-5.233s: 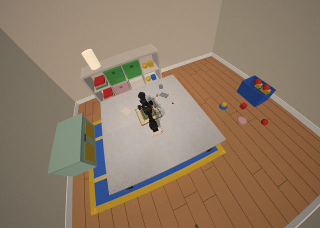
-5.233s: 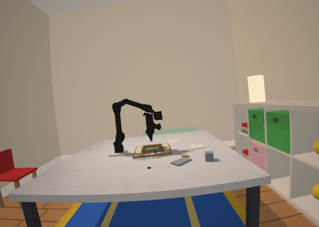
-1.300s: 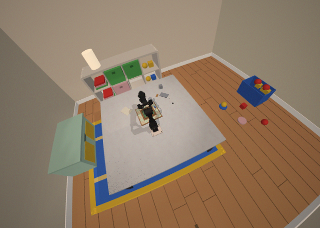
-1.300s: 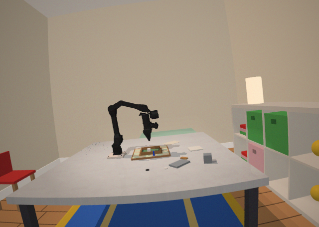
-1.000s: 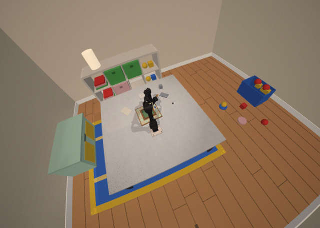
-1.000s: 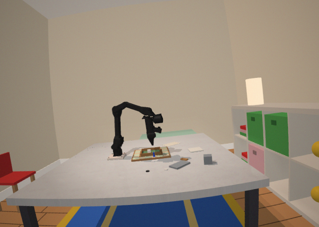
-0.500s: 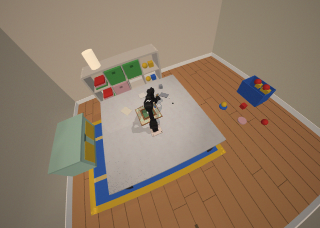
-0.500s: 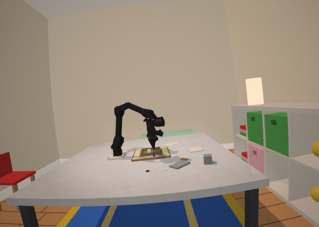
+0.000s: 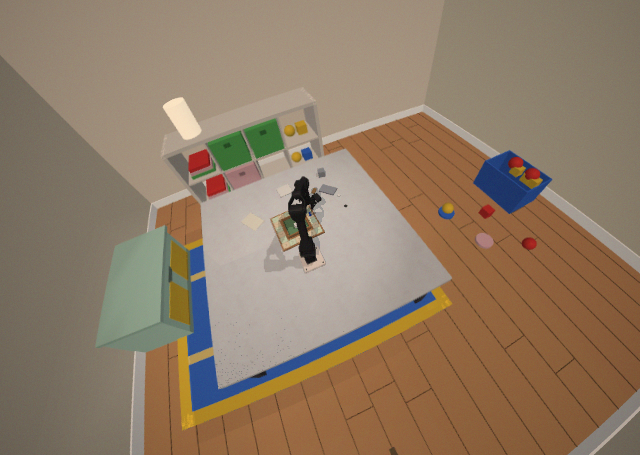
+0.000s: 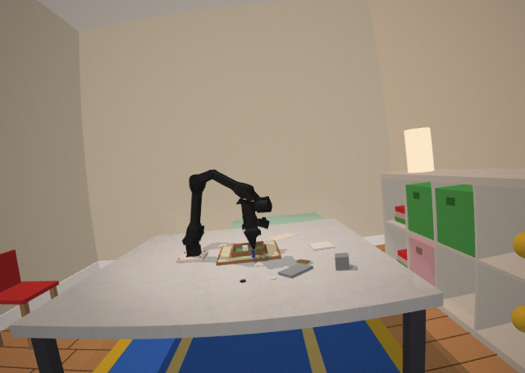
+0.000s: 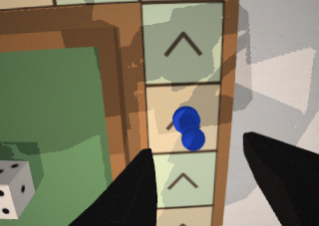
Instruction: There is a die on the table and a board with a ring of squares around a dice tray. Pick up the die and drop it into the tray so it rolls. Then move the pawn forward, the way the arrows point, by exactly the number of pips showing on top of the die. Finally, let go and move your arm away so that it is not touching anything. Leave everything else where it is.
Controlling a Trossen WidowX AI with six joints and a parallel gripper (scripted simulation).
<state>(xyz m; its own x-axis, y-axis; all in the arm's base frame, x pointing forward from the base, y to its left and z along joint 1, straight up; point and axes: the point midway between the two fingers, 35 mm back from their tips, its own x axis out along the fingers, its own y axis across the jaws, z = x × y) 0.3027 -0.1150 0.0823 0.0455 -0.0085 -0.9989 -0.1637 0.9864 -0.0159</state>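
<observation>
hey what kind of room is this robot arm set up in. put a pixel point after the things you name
Probably a child's playroom: a low cubby shelf (image 9: 242, 114) (image 10: 454, 175) with coloured bins, a blue toy box (image 9: 509, 194) holding red and yellow toys, and a small red chair (image 10: 27, 292).

The die (image 10: 244, 247) (image 11: 14, 190) lies in the dice tray (image 10: 234, 250) (image 11: 131, 87); the pawn (image 10: 253, 253) (image 11: 187, 121) stands, seemingly upright, on a square beside it.

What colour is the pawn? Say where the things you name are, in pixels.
The pawn (image 9: 309, 214) (image 10: 253, 253) (image 11: 187, 121) is solid blue; the wrist view shows it best.
</observation>
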